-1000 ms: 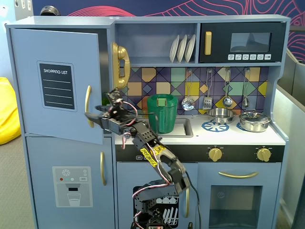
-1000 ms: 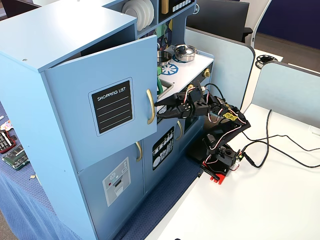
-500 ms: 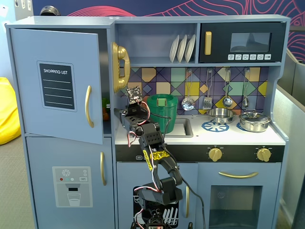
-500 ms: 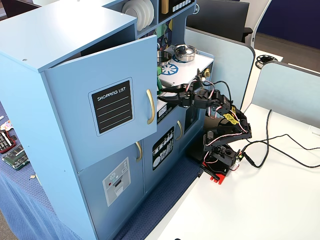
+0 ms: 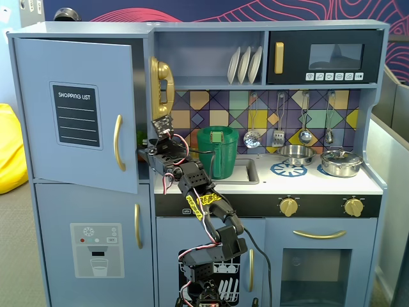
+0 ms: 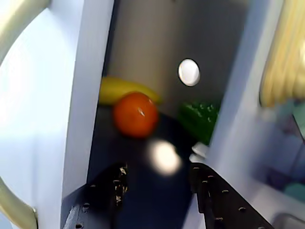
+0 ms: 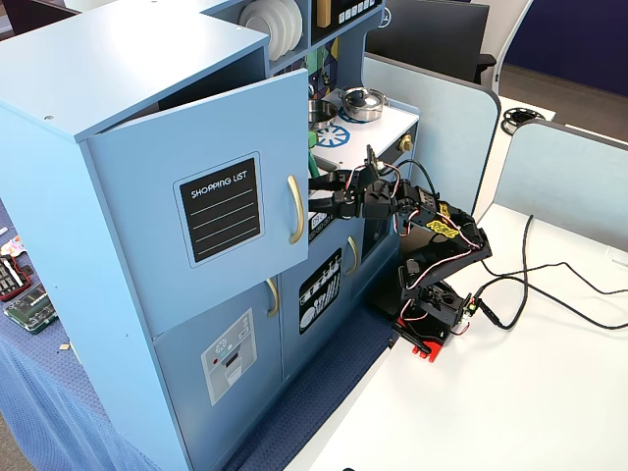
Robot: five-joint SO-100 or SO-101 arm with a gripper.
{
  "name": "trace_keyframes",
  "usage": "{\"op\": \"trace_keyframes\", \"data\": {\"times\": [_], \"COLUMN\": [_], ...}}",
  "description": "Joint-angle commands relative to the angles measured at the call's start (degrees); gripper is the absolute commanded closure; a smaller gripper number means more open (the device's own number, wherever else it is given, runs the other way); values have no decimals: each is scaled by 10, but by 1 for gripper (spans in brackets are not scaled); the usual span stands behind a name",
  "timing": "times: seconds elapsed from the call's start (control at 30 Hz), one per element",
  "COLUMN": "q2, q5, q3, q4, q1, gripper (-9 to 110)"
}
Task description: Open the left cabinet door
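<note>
The left cabinet door (image 5: pixel 77 112) stands partly swung out, its free edge and gold handle (image 5: pixel 117 142) just left of the end effector (image 5: pixel 144 152), whose fingers are spread and empty, pointing into the gap toward a tomato (image 6: pixel 135 114) inside.

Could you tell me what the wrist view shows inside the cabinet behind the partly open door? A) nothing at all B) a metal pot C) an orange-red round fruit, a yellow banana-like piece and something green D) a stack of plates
C: through the gap beside the door, the round fruit sits before the yellow piece, with the green item to its right.
</note>
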State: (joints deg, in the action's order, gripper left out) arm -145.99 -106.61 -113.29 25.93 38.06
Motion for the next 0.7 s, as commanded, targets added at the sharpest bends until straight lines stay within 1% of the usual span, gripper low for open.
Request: {"op": "trace_keyframes", "data": {"times": [0.0, 0.4, 0.67], "q2": [0, -1, 6], "q5": [-28, -83, -105], "q3": [28, 32, 44], "q4": [-18, -28, -44], "q1": [40, 148, 244], "gripper": [94, 94, 95]}}
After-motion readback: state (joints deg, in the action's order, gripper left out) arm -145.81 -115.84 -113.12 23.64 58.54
